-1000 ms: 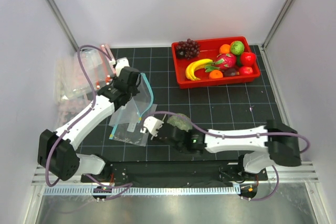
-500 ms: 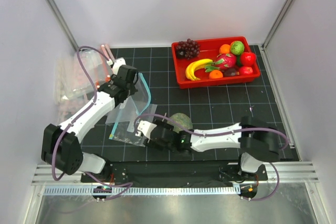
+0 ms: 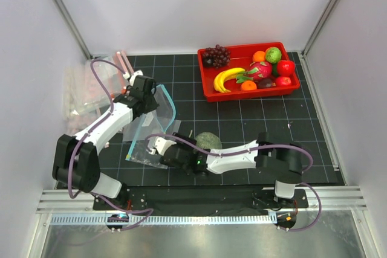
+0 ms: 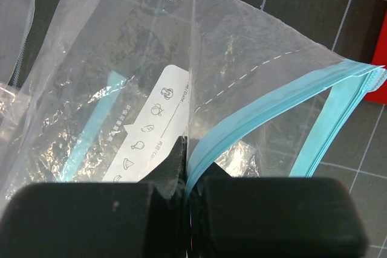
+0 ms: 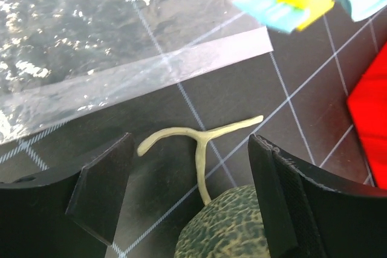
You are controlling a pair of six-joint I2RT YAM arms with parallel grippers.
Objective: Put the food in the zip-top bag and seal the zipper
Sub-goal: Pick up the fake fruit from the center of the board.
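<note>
The zip-top bag [image 3: 147, 140] lies on the dark mat with its mouth lifted. My left gripper [image 3: 143, 92] [image 4: 186, 149] is shut on the teal zipper [image 4: 266, 113] at one lip, so the mouth gapes. The green melon [image 3: 209, 141] [image 5: 227, 228] rests on the mat just right of the bag. Its pale stem [image 5: 201, 149] points at the bag's edge. My right gripper [image 3: 180, 150] [image 5: 188, 149] stands open just left of the melon, both fingers clear of it. The banana [image 3: 226, 78] and the small red fruit [image 3: 285, 67] lie in the red tray.
The red tray [image 3: 208, 93] at the back right also holds purple grapes [image 3: 215, 55], a pink dragon fruit [image 3: 259, 70] and other fruit; its corner [image 5: 370, 125] shows in the right wrist view. Spare clear bags with pink strips [image 3: 91, 86] are piled at the far left.
My right gripper has opened beside the melon, which still rests on the mat. The right arm has slid left toward the bag. The left arm moved down.
</note>
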